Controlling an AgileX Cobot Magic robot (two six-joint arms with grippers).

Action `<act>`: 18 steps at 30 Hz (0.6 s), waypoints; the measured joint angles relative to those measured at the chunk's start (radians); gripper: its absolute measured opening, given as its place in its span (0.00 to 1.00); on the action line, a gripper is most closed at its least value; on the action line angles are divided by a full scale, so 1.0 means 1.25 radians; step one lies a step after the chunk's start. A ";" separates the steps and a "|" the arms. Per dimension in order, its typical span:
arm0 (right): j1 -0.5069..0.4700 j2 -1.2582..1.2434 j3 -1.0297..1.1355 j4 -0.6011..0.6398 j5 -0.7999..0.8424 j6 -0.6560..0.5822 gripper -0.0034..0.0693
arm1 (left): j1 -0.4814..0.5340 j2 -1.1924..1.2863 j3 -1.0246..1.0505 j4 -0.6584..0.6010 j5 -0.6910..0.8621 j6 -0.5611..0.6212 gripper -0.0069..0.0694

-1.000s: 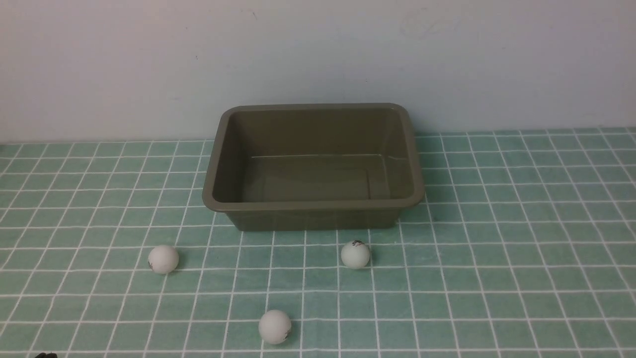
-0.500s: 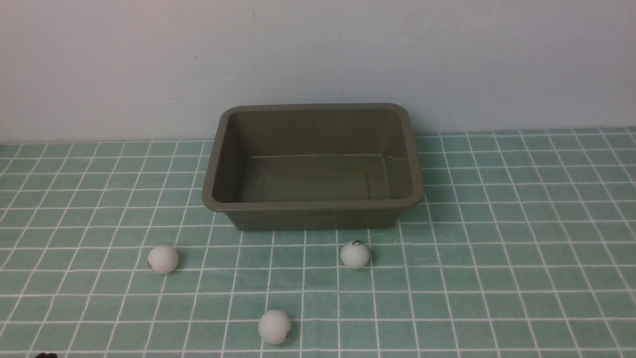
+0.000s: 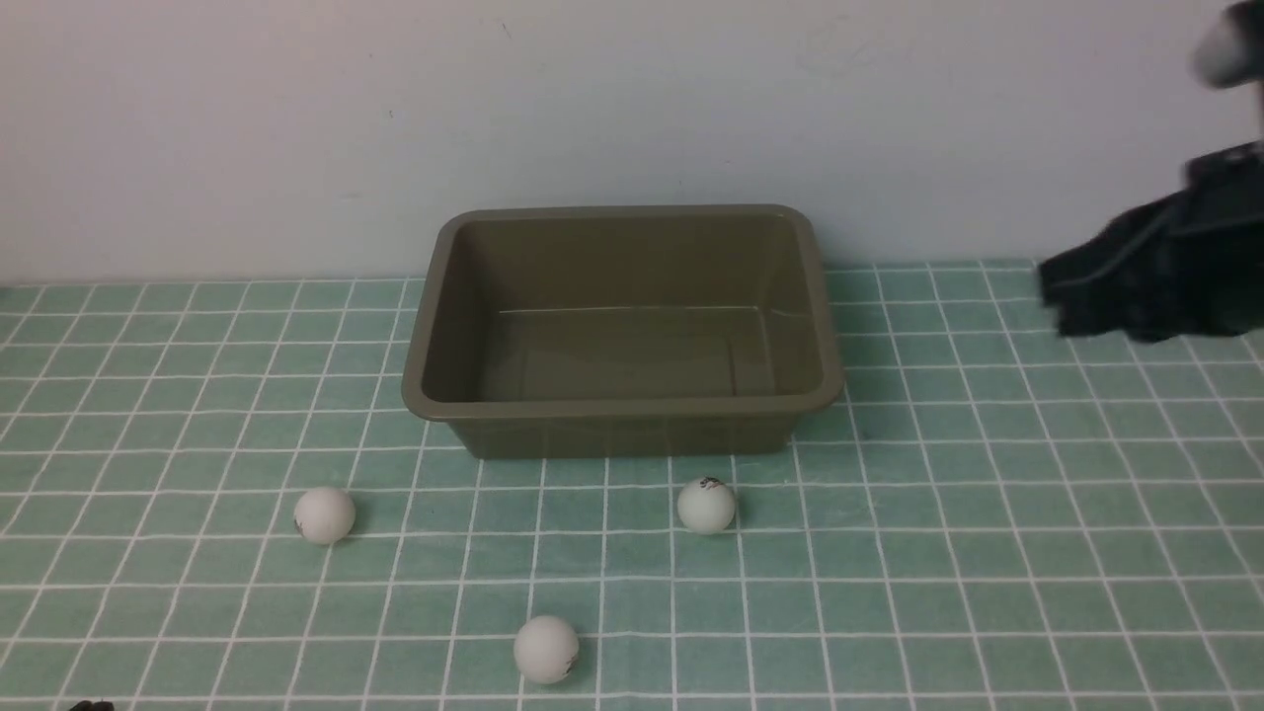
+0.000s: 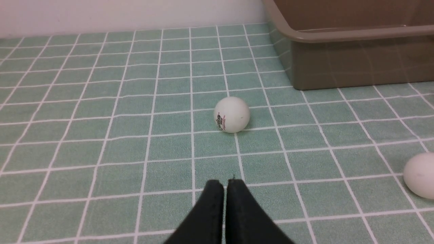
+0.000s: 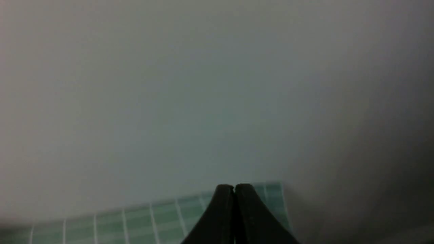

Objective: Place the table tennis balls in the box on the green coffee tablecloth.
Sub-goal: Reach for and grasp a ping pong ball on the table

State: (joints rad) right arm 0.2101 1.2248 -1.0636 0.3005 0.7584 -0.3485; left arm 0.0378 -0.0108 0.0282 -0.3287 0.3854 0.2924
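Note:
The olive-brown box [image 3: 622, 407] stands empty at the back of the green coffee tablecloth [image 3: 987, 513]. Three white table tennis balls lie in front of it: a left one [image 3: 324, 514], a right one [image 3: 706, 506] close to the box's front wall, and a near one [image 3: 545, 649]. My left gripper [image 4: 225, 183] is shut and empty, low over the cloth a few squares short of the left ball [image 4: 232, 114]. The near ball [image 4: 420, 174] and a box corner [image 4: 339, 35] also show there. My right gripper [image 5: 234, 187] is shut and empty, facing the wall.
A pale wall [image 3: 632, 118] rises right behind the box. My right arm [image 3: 1165, 272] is a dark blur raised at the far right, above the cloth's back edge. A dark sliver of my left arm [image 3: 91, 705] shows at the bottom left edge.
My right arm has come into the front view at the upper right, where it did not show before. The balls, the box and the left arm have not moved.

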 joint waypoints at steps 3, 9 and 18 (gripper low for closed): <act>0.105 0.075 -0.003 0.034 -0.025 -0.029 0.03 | 0.000 0.000 0.000 0.000 0.000 0.000 0.09; 0.255 0.203 -0.004 -0.103 -0.091 0.108 0.03 | 0.000 0.000 0.000 0.000 0.000 0.000 0.09; 0.314 0.360 -0.084 -0.379 -0.079 0.436 0.03 | 0.000 0.000 0.000 0.000 0.000 0.000 0.09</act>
State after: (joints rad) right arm 0.6024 1.6748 -1.1681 -0.1737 0.6597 0.1967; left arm 0.0378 -0.0108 0.0282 -0.3287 0.3854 0.2924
